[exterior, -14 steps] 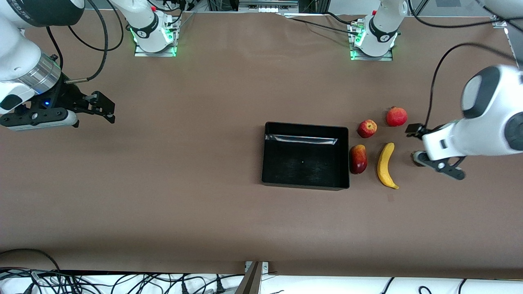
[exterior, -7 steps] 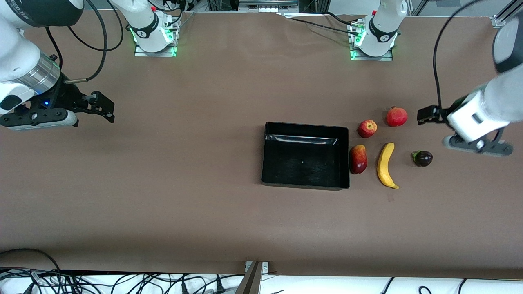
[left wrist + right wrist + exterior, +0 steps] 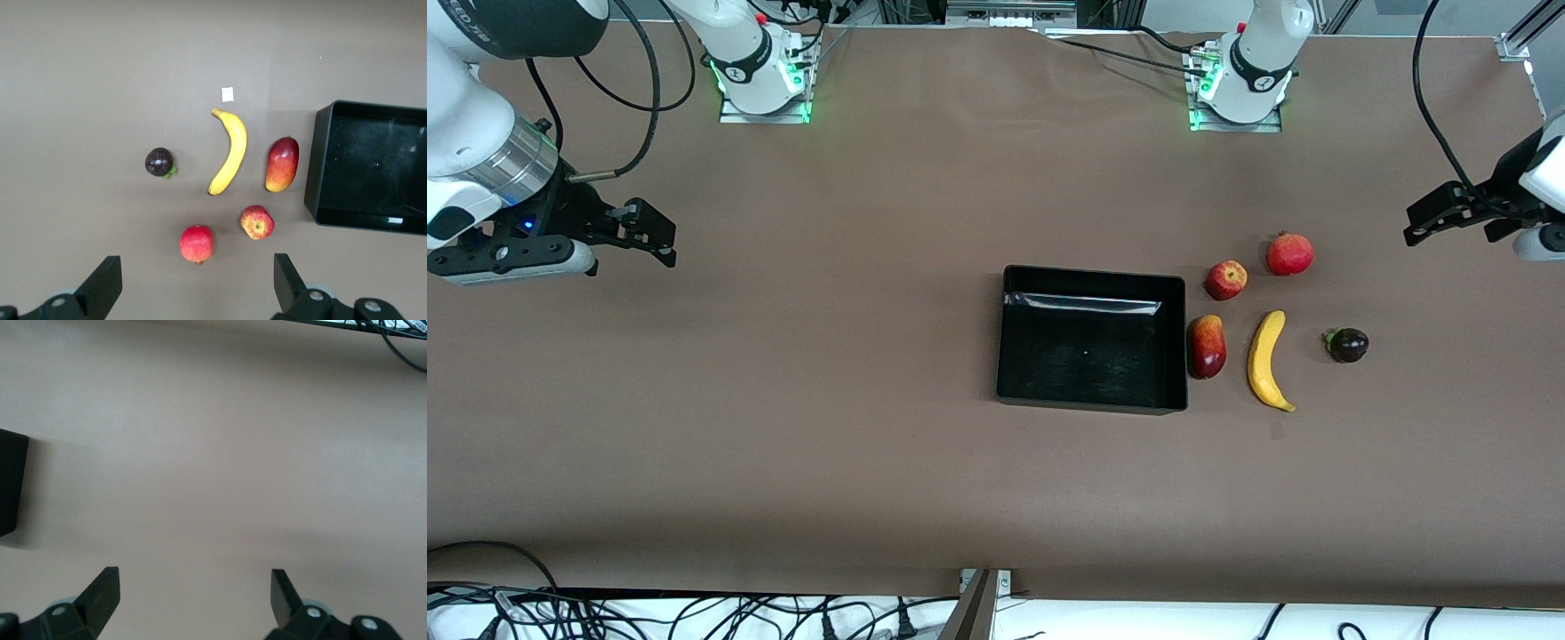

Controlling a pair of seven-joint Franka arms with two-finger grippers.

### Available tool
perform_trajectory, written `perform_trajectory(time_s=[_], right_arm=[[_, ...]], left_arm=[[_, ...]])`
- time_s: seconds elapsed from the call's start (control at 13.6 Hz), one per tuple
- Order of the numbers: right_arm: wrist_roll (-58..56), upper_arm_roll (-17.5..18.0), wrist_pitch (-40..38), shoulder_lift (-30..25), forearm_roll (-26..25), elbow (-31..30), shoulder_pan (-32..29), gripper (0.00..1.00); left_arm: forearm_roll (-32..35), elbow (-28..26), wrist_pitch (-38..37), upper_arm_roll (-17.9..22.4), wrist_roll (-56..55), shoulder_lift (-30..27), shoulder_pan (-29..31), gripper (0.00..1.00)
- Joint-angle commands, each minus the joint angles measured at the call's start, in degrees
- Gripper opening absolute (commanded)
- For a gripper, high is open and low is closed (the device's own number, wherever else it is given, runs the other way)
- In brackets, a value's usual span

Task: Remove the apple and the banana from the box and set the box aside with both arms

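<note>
The black tray (image 3: 1091,274) lies mid-table, empty. Beside it, toward the left arm's end, lie the mango (image 3: 1207,346), banana (image 3: 1267,359), apple (image 3: 1225,279), pomegranate (image 3: 1289,254) and mangosteen (image 3: 1347,345). My left gripper (image 3: 1463,222) is open and empty, up in the air near the table's end, apart from the fruits. Its wrist view shows the mangosteen (image 3: 160,162), banana (image 3: 230,153), mango (image 3: 282,164), apple (image 3: 257,222), pomegranate (image 3: 197,243) and tray (image 3: 313,173) below the open gripper (image 3: 197,287). My right gripper (image 3: 660,242) waits open over bare table (image 3: 193,593).
A small pale tape square (image 3: 227,94) lies on the brown table by the banana's tip. The tray's corner (image 3: 10,483) shows in the right wrist view. Cables (image 3: 694,613) hang along the table's front edge. The arm bases (image 3: 1236,89) stand at the back.
My left gripper has let go of the mangosteen, risen, and moved toward the left arm's end of the table. The mangosteen stays on the table. The right arm has not moved.
</note>
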Motion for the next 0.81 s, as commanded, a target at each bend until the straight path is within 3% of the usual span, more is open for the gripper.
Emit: perform_trajectory(time_s=[0.0, 0.74], right_arm=[[0.5, -0.2, -0.7, -0.1, -0.2, 0.3, 0.2, 1.0], [0.5, -0.1, 1.0, 1.3, 1.0, 0.5, 0.0, 1.0]], left_arm=[[-1.1, -0.8, -0.7, 0.3, 1.3, -1.1, -0.4, 1.0], [-1.1, -0.5, -0.8, 0.3, 1.7, -1.1, -0.4, 1.0]])
